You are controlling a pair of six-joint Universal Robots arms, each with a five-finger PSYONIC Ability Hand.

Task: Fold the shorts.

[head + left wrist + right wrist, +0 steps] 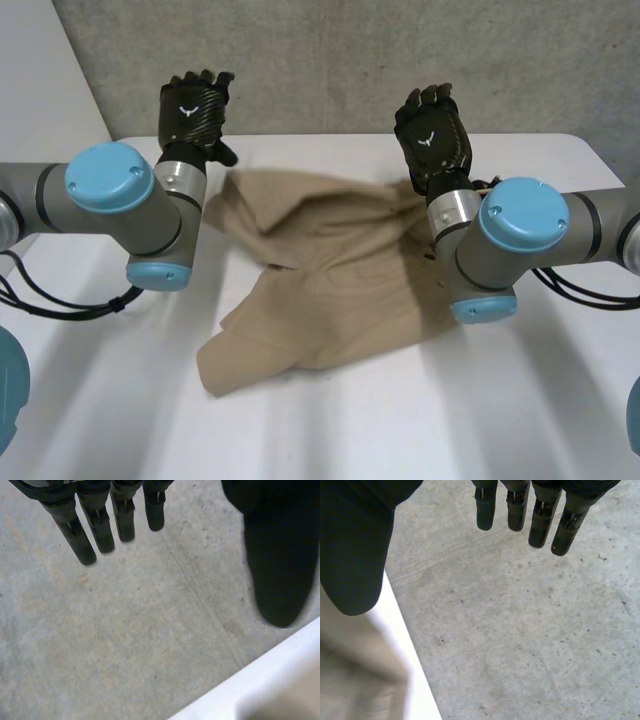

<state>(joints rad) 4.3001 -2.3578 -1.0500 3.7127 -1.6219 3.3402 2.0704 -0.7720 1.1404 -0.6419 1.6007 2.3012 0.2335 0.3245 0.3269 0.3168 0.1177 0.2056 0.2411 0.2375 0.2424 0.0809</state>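
White surface carries rumpled tan shorts. Above its far edge the left hand and right hand are raised, fingers straight, apparently holding nothing.

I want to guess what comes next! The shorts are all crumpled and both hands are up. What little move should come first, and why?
Probably lower both hands onto the far edge of the shorts. The left hand and right hand are open and hold nothing, raised near the far edge of the table, while the shorts lie rumpled between the arms.
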